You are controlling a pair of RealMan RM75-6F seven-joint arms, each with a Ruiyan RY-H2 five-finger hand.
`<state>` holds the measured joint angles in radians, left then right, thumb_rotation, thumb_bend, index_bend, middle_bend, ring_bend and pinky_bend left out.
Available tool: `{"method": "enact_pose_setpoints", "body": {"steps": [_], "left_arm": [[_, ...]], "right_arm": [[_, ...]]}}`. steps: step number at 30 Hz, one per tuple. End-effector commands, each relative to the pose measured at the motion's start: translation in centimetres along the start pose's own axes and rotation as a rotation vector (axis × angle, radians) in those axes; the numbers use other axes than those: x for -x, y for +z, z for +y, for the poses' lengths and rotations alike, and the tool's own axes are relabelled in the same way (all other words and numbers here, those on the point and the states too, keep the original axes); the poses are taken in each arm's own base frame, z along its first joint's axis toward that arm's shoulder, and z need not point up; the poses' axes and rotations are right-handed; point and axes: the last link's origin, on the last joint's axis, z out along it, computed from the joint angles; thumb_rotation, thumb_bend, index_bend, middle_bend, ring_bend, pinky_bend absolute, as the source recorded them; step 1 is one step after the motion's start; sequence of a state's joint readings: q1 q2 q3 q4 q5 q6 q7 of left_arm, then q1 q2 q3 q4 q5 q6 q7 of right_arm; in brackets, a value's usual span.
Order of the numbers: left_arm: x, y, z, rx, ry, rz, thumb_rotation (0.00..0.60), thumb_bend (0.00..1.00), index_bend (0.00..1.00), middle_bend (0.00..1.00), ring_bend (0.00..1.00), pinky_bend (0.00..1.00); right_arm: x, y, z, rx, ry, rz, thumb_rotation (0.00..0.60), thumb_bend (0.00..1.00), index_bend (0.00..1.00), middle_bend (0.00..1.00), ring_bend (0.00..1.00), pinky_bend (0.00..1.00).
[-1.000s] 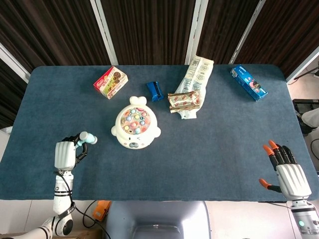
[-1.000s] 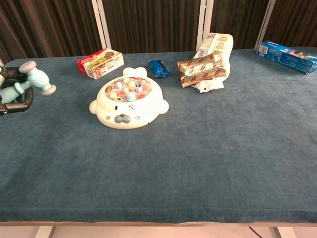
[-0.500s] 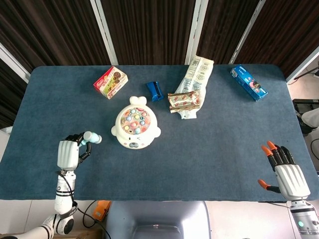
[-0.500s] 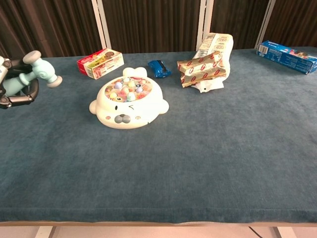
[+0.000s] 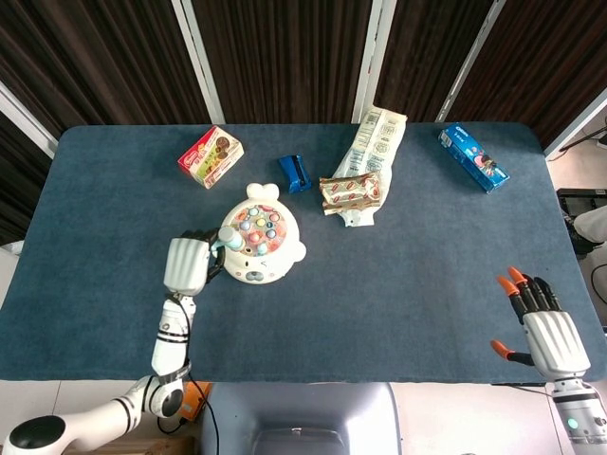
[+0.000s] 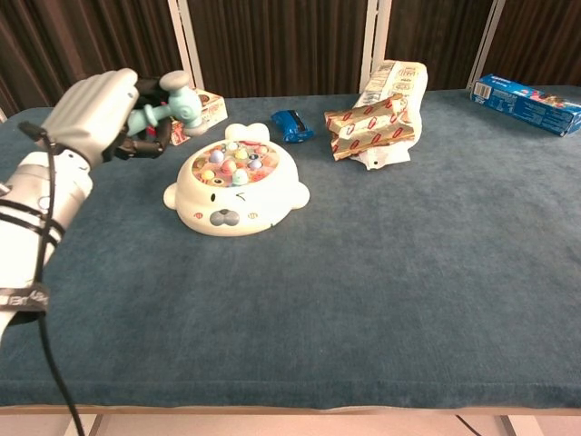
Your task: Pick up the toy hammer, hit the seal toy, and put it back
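The white seal toy (image 5: 256, 246) (image 6: 238, 187), its top studded with coloured pegs, sits left of the table's middle. My left hand (image 5: 186, 265) (image 6: 98, 111) grips the pale teal toy hammer (image 5: 228, 242) (image 6: 168, 98) by its handle. The hammer's head hangs just above the seal's left edge, not touching it in the chest view. My right hand (image 5: 547, 325) hovers at the front right corner of the table, fingers spread with orange tips, holding nothing; the chest view does not show it.
A red biscuit box (image 5: 211, 156) lies behind the seal, with a small blue object (image 5: 295, 173) beside it. Brown snack packs (image 5: 351, 191) rest on a long white packet (image 5: 373, 152). A blue box (image 5: 472, 157) lies at the back right.
My left hand has carried the hammer from the front left of the table rightward to the seal's left edge and raised it. The right hand has barely shifted.
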<state>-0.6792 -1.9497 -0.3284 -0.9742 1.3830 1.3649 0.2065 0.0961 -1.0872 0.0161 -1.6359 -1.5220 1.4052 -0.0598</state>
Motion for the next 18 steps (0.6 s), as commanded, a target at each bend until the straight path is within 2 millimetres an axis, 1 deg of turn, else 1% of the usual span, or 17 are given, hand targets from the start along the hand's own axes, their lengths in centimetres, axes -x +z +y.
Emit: {"method": "enact_pose_setpoints", "body": {"steps": [1,6,9,14,18], "left_arm": [[1.2,1.7,1.6,-0.009,0.036,-0.028,0.6,0.84,0.61,0.82,1.0,1.0],[2.6,3.3,3.0,-0.011,0.089,-0.053,0.6,0.83,0.61,0.82,1.0,1.0],[3.2,4.0,3.4,-0.021,0.11,-0.065,0.6,0.83,0.61,0.82,1.0,1.0],[4.3,4.5,3.1,-0.039,0.147,-0.096,0.6,0.83,0.61,0.82,1.0,1.0],[4.7,4.8,2.6,-0.045,0.171,-0.109,0.6,0.83,0.61,0.82,1.0,1.0]], "right_arm": [[-0.1,0.0,0.2,0.003,0.004,-0.001,0.6,0.24,0.0,0.0,0.0,0.0],[-0.4,0.0,0.7,0.012,0.012,-0.003,0.6,0.24,0.0,0.0,0.0,0.0],[-0.5,-0.1,0.9,0.018,0.017,0.0,0.6,0.24,0.0,0.0,0.0,0.0],[-0.7,-0.2,1.4,0.025,0.024,0.0,0.6,0.24,0.0,0.0,0.0,0.0],[-0.7,-0.2,1.5,0.029,0.026,-0.003,0.6,0.24,0.0,0.0,0.0,0.0]]}}
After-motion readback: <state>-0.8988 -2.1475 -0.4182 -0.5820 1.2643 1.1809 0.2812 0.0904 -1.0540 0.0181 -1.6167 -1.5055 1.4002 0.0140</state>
